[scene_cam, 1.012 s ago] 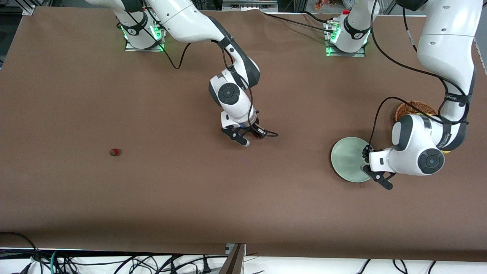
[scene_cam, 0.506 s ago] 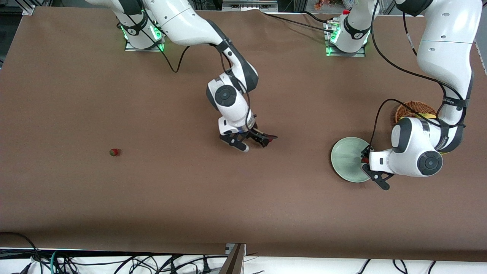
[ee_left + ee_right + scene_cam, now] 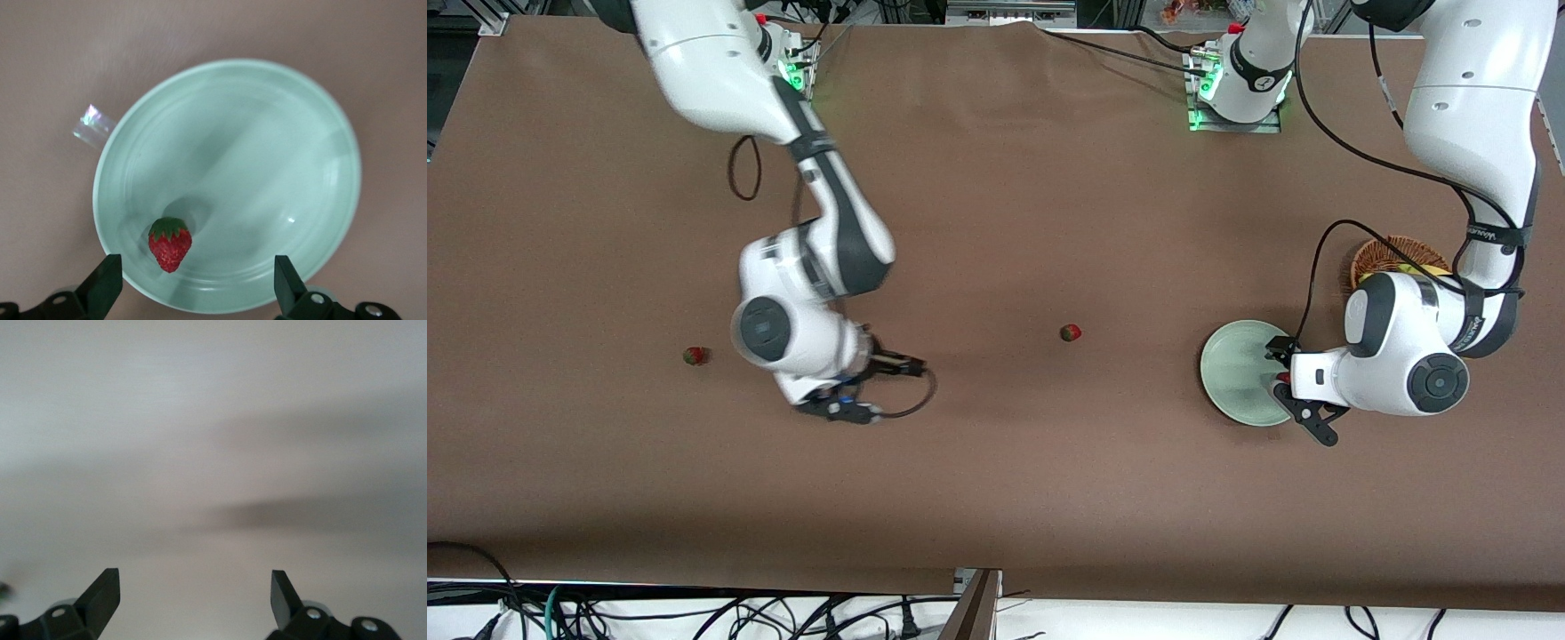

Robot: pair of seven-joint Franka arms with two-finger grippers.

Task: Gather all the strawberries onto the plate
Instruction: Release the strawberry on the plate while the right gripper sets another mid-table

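Table (image 3: 996, 498): broad flat surface under a brown cloth, bearing every item below.

Left arm: white Franka arm, reaching over the plate at its own end of the table. Left gripper (image 3: 193, 293): black two-finger tool over the plate's rim, fingers spread wide with nothing between them.

Right arm: white Franka arm, reaching toward its own end of the table. Right gripper (image 3: 845, 409): raised over bare cloth, between the two loose berries; the right wrist view shows its black fingers (image 3: 100, 593) parted and empty.

Wicker basket (image 3: 1392, 253): round, brown, mostly hidden by the left arm; lies just beside the plate and farther from the front camera.

Plate (image 3: 1232, 369): round, shallow, pale mint-green, raised rim. In the left wrist view it holds one strawberry.

Strawberries, three small red berries with dark green leafy tops:
- one (image 3: 170, 243) lying in the plate close to its rim, below the left gripper's spread fingers;
- one (image 3: 1070, 332) on the cloth near mid-table, well apart from the plate;
- one (image 3: 695, 356) on the cloth toward the right arm's end, near the right gripper.

Step in hand, as judged: the right gripper appears headed for the berry at its own end. Advice: centre the open fingers over that berry, descend until the tips nearly touch the cloth, close gently on the red body rather than the leaves so the berry neither rolls nor bruises. Two berries remain to collect.
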